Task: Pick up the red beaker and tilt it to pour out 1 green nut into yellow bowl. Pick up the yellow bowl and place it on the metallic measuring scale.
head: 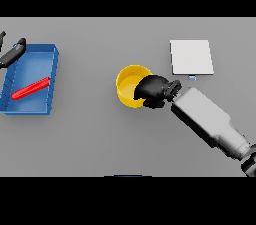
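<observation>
Right hand (154,92), dark and curled, was clamped over the near-right rim of the yellow bowl (129,88), fingers hooked inside the wall and the rest of the hand outside it, so I took it to be gripping the bowl by its edge. Whether a green nut lay in the bowl I could not make out; the hand covered part of the inside. The metallic measuring scale (191,57) sat beyond the bowl and to its right, near but not touching, a pale square plate with a small tab on its front edge. Far to the left of the bowl stood a blue tray (52,76) with the red beaker (31,88) lying on its side in it, and the left hand (12,53) showed at the tray's far-left corner; how its fingers stood I could not tell.

From where I stood, the risk was in that one-sided rim hold. A bowl lifted by one edge would likely tip away from the hand and could spill whatever was in it, or slip free. Set down off-centre on the plate, it might overhang or slide off the edge.
</observation>
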Robot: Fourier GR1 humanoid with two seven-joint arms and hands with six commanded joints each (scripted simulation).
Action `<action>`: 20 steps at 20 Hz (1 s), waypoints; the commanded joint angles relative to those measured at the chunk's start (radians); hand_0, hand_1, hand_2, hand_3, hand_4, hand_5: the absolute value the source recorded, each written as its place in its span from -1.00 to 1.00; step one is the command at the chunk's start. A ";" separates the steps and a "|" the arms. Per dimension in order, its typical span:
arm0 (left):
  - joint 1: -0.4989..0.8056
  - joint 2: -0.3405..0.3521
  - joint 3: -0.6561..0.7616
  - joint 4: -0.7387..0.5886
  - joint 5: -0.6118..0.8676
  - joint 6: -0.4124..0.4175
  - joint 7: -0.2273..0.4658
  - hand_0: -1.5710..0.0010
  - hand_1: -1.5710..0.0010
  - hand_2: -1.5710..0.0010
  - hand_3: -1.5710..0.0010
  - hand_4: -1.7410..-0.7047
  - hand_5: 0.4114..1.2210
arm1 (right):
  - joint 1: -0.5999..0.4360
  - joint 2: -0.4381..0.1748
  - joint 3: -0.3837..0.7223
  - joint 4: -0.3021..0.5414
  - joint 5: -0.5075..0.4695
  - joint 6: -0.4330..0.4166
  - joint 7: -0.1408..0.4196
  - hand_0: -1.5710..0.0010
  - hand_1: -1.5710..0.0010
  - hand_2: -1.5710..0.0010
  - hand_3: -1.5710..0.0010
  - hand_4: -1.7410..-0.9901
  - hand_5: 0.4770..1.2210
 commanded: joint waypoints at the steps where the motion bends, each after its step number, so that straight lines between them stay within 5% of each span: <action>1: -0.001 0.001 -0.003 0.005 -0.004 -0.005 -0.003 1.00 1.00 1.00 1.00 0.97 -0.30 | 0.003 0.003 0.003 0.003 0.006 -0.018 0.004 -0.82 -0.81 -0.58 -0.51 -0.86 0.90; 8: 0.012 0.008 -0.006 -0.022 0.002 -0.002 0.011 1.00 1.00 1.00 1.00 0.98 -0.30 | 0.003 -0.033 -0.051 -0.043 -0.034 0.009 0.011 -0.96 -0.96 -0.70 -0.71 -0.97 0.98; 13: 0.003 -0.006 -0.014 -0.021 -0.005 0.008 0.022 1.00 1.00 1.00 1.00 0.96 -0.31 | -0.008 -0.077 -0.119 -0.149 -0.078 0.075 0.058 -0.99 -0.99 -0.82 -0.56 -0.99 0.99; 20: 0.001 -0.003 -0.013 -0.013 -0.011 0.006 0.017 1.00 1.00 1.00 1.00 0.97 -0.32 | 0.013 -0.133 -0.181 -0.205 -0.079 0.057 0.098 -0.99 -1.00 -0.94 -0.48 -1.00 1.00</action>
